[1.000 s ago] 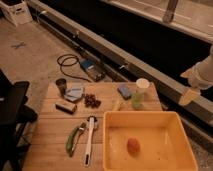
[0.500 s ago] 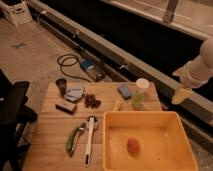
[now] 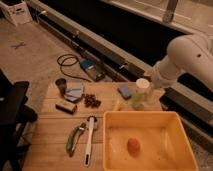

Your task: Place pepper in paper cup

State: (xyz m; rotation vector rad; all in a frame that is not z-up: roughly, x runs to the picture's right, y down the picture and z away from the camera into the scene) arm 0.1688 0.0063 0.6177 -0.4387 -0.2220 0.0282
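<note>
Dim warm light falls on a slatted pale wooden table (image 3: 50, 127) standing on a grey concrete floor, with a long dark channel running behind it.

Since half a second ago the robot's thick white arm (image 3: 186, 56) has swung left from beyond the table's right end. Its gripper (image 3: 151, 96) now hangs over the far right corner of the table, just beside the small white paper cup with a round pale rim (image 3: 142, 84). The gripper is open. Nothing on the table has moved.

The long, slender, slightly curved green pepper (image 3: 74, 139) lies flat near the front of the table, well apart from the cup and the gripper. Just to its right lies a long white-handled utensil (image 3: 89, 142), roughly parallel to it.

A big glossy yellow plastic tub (image 3: 150, 120) fills the front right of the table, with a small round orange object (image 3: 133, 145) on its floor.

Further back sit a dark metal cup (image 3: 61, 85), a soft grey-blue pad (image 3: 75, 92), a cluster of small dark round pieces (image 3: 91, 101), a small dark block (image 3: 66, 106) and a blue rectangular sponge (image 3: 125, 91).

On the floor behind, a black cable (image 3: 66, 62) coils beside a blue device (image 3: 88, 65). A white box (image 3: 18, 11) stands at the far left; any print on it is too small to read.
</note>
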